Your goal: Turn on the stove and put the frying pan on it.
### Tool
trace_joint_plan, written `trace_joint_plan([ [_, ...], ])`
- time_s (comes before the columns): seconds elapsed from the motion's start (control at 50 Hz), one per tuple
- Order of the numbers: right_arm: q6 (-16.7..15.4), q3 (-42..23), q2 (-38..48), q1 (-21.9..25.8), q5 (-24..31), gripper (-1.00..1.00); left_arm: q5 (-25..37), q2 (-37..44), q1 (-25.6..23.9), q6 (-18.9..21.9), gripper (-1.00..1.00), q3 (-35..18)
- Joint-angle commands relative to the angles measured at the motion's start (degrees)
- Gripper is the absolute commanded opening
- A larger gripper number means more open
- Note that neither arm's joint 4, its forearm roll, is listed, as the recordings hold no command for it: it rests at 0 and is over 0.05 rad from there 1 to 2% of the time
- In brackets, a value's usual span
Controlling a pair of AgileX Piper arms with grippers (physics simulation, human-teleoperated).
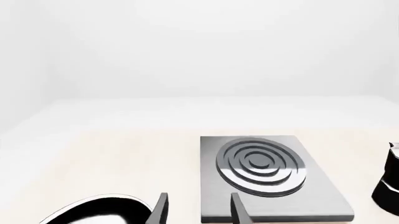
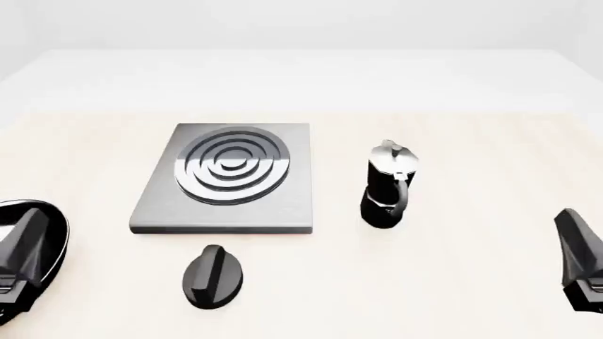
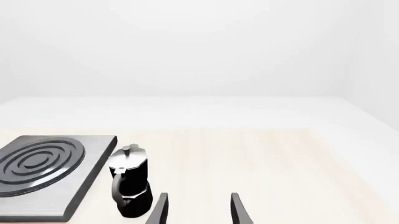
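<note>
Bare simulated kitchen tabletop: stove [image 2: 226, 180], moka pot [image 2: 387, 185], pale wooden table [image 2: 452, 268], blank white walls.

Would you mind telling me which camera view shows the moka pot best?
The front view is best: the moka pot stands whole and upright, to the right of the stove, lid, handle and base all visible. The right wrist view also shows it whole, beside the slab, but lower in frame. The left wrist view catches only a sliver at the picture's edge.
</note>
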Motion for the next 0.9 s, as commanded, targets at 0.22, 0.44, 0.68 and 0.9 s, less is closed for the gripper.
trace_joint_plan([
  [0.22,0.0,-0.1,0.6,0.0,-0.4,1.00,4.7,0.7,-3.0,4.8,1.00,-3.6],
  [0.44,0.0,-0.1,0.8,0.0,-0.6,1.00,16.1,8.3,-9.0,10.4,1.00,-12.2],
  [0.68,0.0,-0.1,0.9,0.0,-0.7,1.00,23.7,15.8,-13.3,12.0,1.00,-18.7],
  [0.9,0.0,-0.1,0.6,0.0,-0.5,1.00,24.0,21.5,-19.4,7.1,1.00,-17.8],
])
